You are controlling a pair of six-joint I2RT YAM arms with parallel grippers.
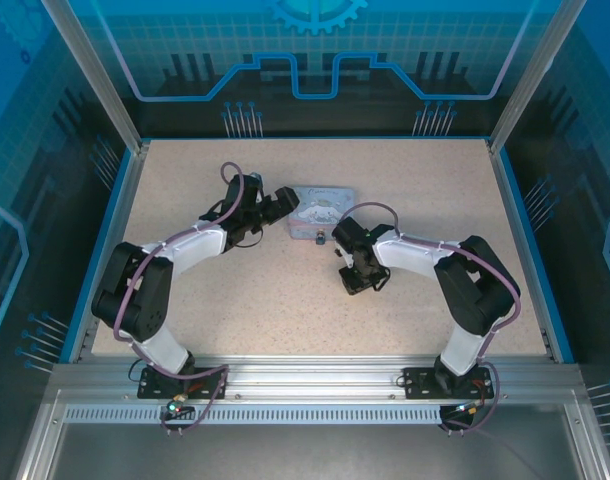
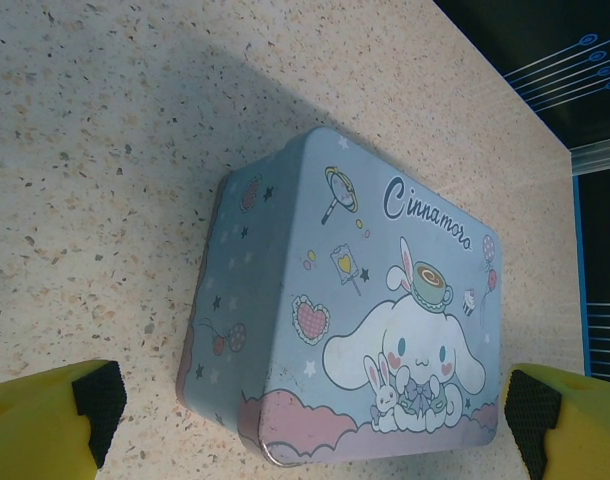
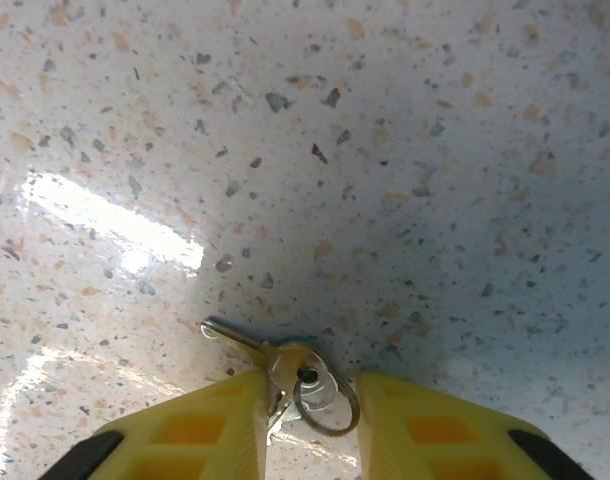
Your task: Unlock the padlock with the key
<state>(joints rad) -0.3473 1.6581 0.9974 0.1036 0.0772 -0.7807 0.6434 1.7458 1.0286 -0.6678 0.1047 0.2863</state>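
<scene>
We see the small thin metal key [image 3: 250,344] lying flat on the speckled beige counter [image 1: 415,180], with a round wire ring [image 3: 326,401] through its head. The right hand [image 3: 315,425] is low over it. Its yellow fingers [image 3: 200,435] stand close on each side of the key's head and the ring, while the blade points away from the hand. We cannot tell whether the fingers already pinch the key or only flank it.

The left hand [image 1: 282,203] is released, and its yellow fingers with black pads [image 2: 55,420] are spread wide. In front of it lies the pale blue rectangular tin box with a cartoon picture [image 2: 365,310], closed and flat on the counter.

The tiny dark padlock [image 1: 320,238] hangs on the latch at the middle of the near side of the tin.
</scene>
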